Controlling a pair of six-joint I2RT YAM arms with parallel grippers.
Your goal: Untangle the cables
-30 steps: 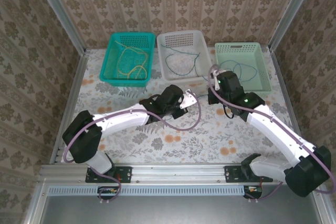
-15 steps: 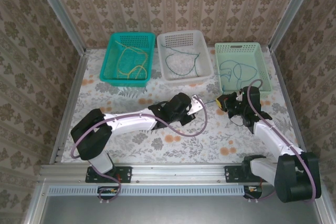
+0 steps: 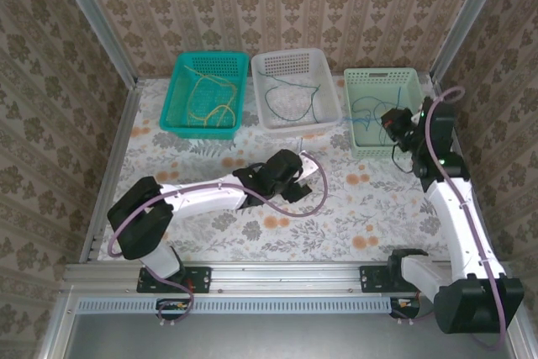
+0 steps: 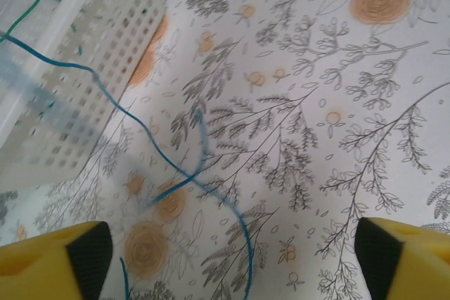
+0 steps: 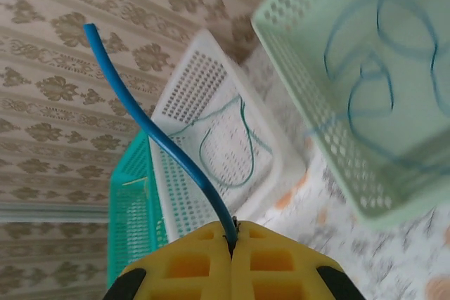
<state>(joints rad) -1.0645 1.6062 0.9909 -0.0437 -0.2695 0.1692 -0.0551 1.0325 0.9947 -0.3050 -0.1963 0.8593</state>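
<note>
Ahead of the left gripper (image 4: 232, 272) and off to its left we see the middle basket (image 4: 105, 54). From that basket's side a loose cable (image 4: 140, 121) runs over the table (image 4: 337, 103) into the gap between the gripper's fingers. A cable end (image 5: 148, 128) stands up from between the fingertips of the right gripper (image 5: 233, 242); ahead of this gripper we find the middle basket with a coiled cable (image 5: 246, 128) in it, the left basket (image 5: 130, 209) beyond on its left, and the right basket (image 5: 302, 68), holding a further cable (image 5: 328, 47), on its right.

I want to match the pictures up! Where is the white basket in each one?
Top external: white basket at back middle, between teal basket and pale green basket.
Left wrist: upper left corner.
Right wrist: centre, behind the blue cable.
Shared landmark: the green cable lying in it.
</note>
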